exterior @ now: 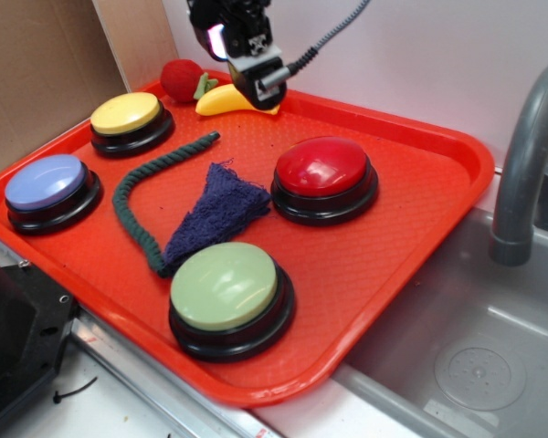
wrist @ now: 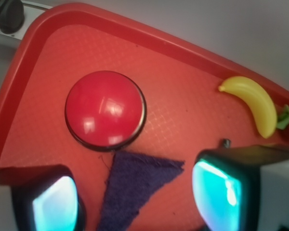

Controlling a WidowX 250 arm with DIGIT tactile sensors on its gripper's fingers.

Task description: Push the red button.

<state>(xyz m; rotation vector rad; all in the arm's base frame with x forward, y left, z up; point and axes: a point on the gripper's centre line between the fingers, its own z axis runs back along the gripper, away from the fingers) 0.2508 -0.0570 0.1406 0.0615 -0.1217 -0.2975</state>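
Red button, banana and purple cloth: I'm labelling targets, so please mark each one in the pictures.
red button (wrist: 105, 108): wrist view, centre of the glossy dome.
banana (wrist: 254, 103): wrist view, middle of the yellow curve.
purple cloth (exterior: 217, 212): exterior view, middle of the folded triangle.

A toy-kitchen test bench in a lab: a grey plastic sink basin (exterior: 479, 356) with a grey faucet (exterior: 522, 164) sits beside a red tray (exterior: 420, 228). Big push buttons, a toy banana (exterior: 221, 100) and a cardboard backdrop (exterior: 46, 64) suggest a staged setup.
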